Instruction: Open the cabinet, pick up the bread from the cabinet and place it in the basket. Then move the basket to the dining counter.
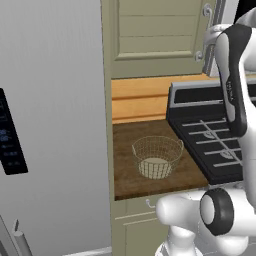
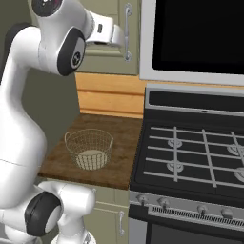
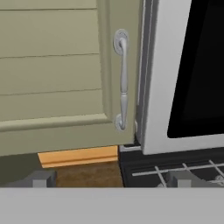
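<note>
One round tan wire basket [image 1: 157, 156] sitting on the short dark wood surface [image 1: 127, 172] left of the black stove [image 2: 190, 157], tall green cabinet [image 3: 52, 74] shut, silver bar handle [image 3: 123, 78] on its right edge, end effector [image 3: 109, 180] wide open, holding nothing, near the handle

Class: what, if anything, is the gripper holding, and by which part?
Nothing. The gripper is open, short of the closed cabinet's handle.

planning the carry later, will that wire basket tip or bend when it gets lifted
The basket looks empty and open-meshed, so probably light. Its thin wires may flex under a pinch. It tapers to a narrower pale base, so a sideways push might tip it.
</note>
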Tool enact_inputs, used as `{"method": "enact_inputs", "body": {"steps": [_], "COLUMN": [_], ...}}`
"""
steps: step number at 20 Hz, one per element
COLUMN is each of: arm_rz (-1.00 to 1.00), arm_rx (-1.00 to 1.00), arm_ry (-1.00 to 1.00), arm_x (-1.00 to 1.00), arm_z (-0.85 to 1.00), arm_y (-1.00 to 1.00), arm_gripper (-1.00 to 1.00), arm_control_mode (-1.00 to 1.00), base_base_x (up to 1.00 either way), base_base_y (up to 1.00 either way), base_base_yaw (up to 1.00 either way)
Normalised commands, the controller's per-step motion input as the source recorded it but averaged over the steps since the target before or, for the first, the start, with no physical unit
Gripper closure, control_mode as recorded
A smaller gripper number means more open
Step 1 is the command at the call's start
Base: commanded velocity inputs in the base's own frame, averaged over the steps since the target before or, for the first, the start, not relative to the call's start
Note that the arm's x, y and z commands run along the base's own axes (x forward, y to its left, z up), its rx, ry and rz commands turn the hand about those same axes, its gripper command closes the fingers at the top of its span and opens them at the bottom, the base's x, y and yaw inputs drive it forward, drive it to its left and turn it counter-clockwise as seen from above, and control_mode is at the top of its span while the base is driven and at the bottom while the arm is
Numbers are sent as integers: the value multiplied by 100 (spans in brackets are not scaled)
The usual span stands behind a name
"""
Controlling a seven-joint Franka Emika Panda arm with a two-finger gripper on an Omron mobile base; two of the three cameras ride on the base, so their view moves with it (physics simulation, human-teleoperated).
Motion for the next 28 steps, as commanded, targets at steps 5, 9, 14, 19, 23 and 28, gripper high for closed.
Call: {"method": "enact_inputs", "body": {"steps": [5,9,14,19,23,28], "arm_rz": [-1,-4,-3,-2,0,0], "arm_rx": [12,20,22,18,15,14], "arm_ry": [-3,0,-1,-4,-4,-4], "arm_x": [1,16,34,49,36,40], "arm_z": [-10,-5,-2,-4,-3,-10], "arm_y": [-17,-8,0,-2,-9,0], "arm_gripper": [-100,-100,-100,-100,-100,-100], "arm_control_mode": [-100,-100,-100,-100,-100,-100], "base_base_x": [0,0,0,0,0,0], "base_base_y": [0,0,0,0,0,0], "base_base_yaw": [0,0,0,0,0,0]}}
